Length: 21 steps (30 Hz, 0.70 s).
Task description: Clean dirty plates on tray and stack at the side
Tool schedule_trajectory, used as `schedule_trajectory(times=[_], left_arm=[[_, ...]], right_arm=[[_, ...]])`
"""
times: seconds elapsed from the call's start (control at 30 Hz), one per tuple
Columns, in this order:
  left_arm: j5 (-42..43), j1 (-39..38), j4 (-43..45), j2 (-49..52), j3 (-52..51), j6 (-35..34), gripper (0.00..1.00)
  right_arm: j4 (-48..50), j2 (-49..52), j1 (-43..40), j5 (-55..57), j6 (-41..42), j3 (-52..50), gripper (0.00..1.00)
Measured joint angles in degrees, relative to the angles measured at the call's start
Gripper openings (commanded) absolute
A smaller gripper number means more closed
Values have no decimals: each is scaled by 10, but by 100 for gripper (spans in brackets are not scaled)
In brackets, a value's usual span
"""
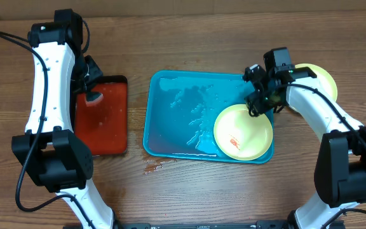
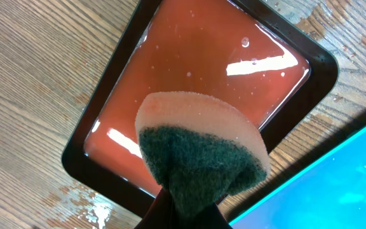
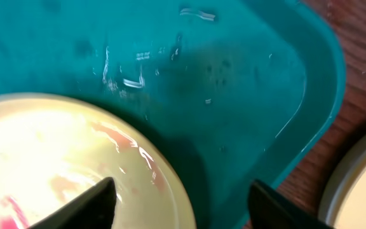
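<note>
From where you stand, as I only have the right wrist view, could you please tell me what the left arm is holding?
Observer: The left gripper is shut on a sponge, with the green scouring side facing its camera.
Operator: Thank you. Where is that sponge relative to my tray?
Observer: It is held over the red tray, which lies left of the turquoise tray.
Operator: And how many plates are on my tray in all?
Observer: Only one, the smeared yellow-green plate, in the tray's near right corner.
</note>
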Motion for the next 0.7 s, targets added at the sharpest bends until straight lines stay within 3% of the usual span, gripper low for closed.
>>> schedule_trajectory(times=[0.13,0.27,0.53,0.6,0.7], left_arm=[[0,0,2,0,0,0,4],[0,0,2,0,0,0,4],[0,0,2,0,0,0,4],[0,0,2,0,0,0,4],[0,0,2,0,0,0,4]], right_arm=[[0,0,-2,8,-11,-16,74],[13,0,-2,8,-19,-21,61],[34,1,-2,7,-24,-37,61],[34,3,-2,6,-24,-39,55],[35,9,-2,3,-24,-39,37]])
